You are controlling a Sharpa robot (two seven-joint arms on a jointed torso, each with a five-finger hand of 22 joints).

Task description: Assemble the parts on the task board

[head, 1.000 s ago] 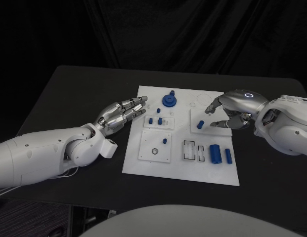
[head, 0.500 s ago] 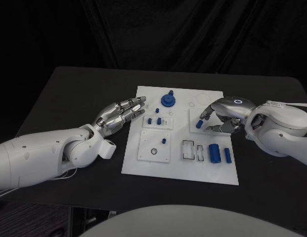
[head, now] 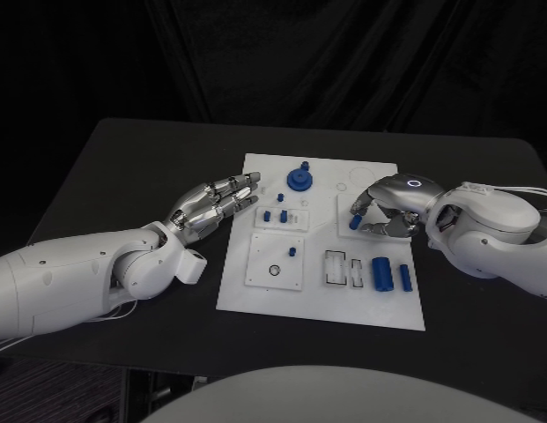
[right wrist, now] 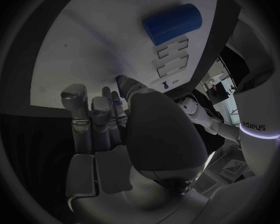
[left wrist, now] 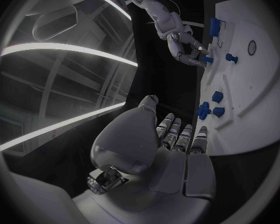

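Overhead, black table [head: 121, 167] (dark curtain [head: 350, 62] behind)

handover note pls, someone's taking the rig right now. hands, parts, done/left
Left hand: open, fingers straight, at the task board's left edge, holding nothing.
Right hand: curled over a small blue part on the board's right side; a grip cannot be confirmed.
Parts: round blue knob at the far end, two blue blocks lying loose near the right edge, small pegs mid-board.
Left: seat the loose blocks; empty slots beside them.
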